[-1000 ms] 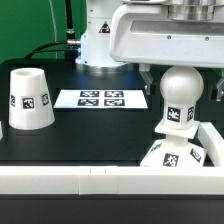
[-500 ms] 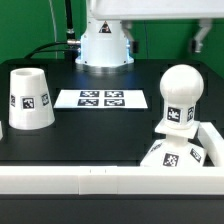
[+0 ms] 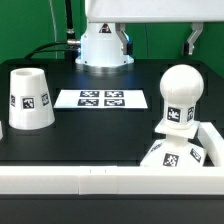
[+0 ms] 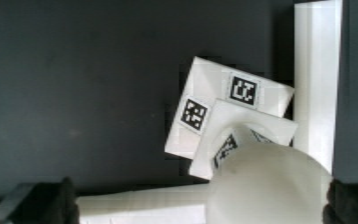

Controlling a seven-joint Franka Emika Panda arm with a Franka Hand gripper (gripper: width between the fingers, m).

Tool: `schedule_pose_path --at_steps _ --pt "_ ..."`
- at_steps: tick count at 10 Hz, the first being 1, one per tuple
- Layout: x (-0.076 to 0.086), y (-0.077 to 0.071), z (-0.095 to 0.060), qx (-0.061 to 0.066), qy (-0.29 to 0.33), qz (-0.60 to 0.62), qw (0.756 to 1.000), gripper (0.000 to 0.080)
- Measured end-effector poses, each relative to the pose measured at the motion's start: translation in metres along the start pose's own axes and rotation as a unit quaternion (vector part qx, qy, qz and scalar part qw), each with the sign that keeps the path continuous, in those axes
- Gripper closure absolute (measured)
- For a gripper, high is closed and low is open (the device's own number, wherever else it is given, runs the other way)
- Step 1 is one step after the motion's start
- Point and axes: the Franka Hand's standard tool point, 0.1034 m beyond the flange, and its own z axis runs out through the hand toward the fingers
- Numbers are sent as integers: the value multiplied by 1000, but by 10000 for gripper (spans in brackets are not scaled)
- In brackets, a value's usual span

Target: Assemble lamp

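Hand [image 4: 190,203] is open and empty: in the wrist view its two dark fingers [image 4: 34,202] sit far apart at either edge of the picture, nothing between them but the round head of the bulb [image 4: 274,185] well below. In the exterior view two grey finger tips show, one high near the middle, the other high at the exterior view's right, above the bulb [image 3: 181,95] and clear of it.

Bulb stands upright on the square base [image 3: 172,154], seated in the middle of it (tag on its neck faces the camera). The base [image 4: 229,115] sits flat on the black table [image 3: 90,135], at the exterior view's right, tucked into the corner formed by the white rail [image 3: 80,178] along the near edge and its side arm. In the wrist view the same base shows two tagged faces, one corner just beside the rail [image 4: 313,70]; can't tell if they actually touch.

Shade [image 3: 28,98] stands on its wide end at the exterior view's left, narrow end up, tag facing front, well apart from the base and bulb. Not on the bulb yet.

The marker board [image 3: 102,99] lies flat between shade and bulb, towards the back, near the robot's white pedestal [image 3: 104,45].
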Motion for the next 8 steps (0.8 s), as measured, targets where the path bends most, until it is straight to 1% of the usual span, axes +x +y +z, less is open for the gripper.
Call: schedule_pose_path --at_steps 1,2,4,5,6,8 --pt "-1 2 1 0 1 -11 1000 101" --pt "-9 16 7 1 6 -46 999 101" --pt "-39 59 21 2 7 -79 997 101" --pt "-46 73 25 1 2 -80 997 101" --pt "-50 78 30 -3 9 -82 997 101" --pt "-49 77 30 -2 8 -82 997 101"
